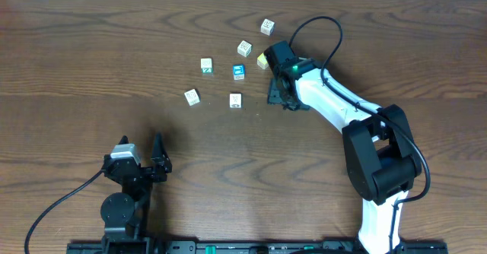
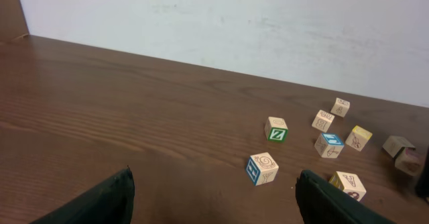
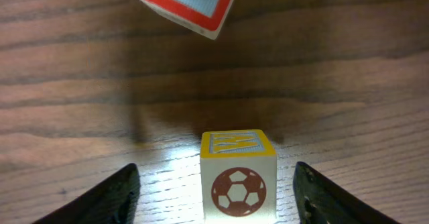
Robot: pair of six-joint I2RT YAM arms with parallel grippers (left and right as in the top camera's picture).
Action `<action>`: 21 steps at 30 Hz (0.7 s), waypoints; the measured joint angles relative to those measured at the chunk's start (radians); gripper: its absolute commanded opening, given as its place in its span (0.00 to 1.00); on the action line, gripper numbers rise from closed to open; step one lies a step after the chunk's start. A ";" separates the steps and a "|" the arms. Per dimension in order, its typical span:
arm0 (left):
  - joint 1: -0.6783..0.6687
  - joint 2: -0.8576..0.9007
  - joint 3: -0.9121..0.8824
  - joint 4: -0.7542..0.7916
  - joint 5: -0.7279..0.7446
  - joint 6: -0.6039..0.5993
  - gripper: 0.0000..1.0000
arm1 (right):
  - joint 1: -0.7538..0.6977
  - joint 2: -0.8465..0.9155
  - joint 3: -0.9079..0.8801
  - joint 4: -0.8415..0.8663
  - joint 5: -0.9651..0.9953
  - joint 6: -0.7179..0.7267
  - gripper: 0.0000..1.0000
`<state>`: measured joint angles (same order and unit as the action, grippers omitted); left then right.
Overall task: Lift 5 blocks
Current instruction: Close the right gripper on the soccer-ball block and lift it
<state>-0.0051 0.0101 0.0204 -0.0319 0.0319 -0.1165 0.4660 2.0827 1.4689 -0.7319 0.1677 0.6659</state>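
Yellow block: the yellow-topped block (image 3: pixel 238 177) has a reddish football on the side facing the wrist camera. It sits flat on the desk (image 1: pixel 91 56), in the far half, right of middle.
Red block: the red-marked block (image 1: pixel 235 100) is white and lies close to the yellow-topped block.
Pale blocks: the far block (image 1: pixel 267 26) lies closest to the far edge. The middle block (image 1: pixel 244 48) is just left of the yellow one, and the left block (image 1: pixel 192 96) lies furthest toward the left edge. Their pictures are too small to read from above.
Other blocks: a blue-faced block (image 1: pixel 239 71) and a green-marked block (image 1: pixel 206 65) lie among them, none touching.
Right arm: stretched out from the front right corner, with the wrist low over the yellow-topped block.
Right claw (image 3: pixel 216 197): open, with a finger on each side of the yellow-topped block. Both seem just clear of it, though the frame cuts them off.
Left arm: folded near the front edge, left of middle, well apart from the blocks.
Left claw (image 2: pixel 214 207): spread wide, holding nothing.
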 measured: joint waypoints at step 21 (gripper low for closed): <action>0.000 0.000 0.000 0.000 0.000 0.000 0.77 | 0.002 0.000 -0.006 0.004 -0.002 0.004 0.41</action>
<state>-0.0051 0.0105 0.0204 -0.0319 0.0319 -0.1165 0.4675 2.0827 1.4631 -0.7277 0.1658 0.6697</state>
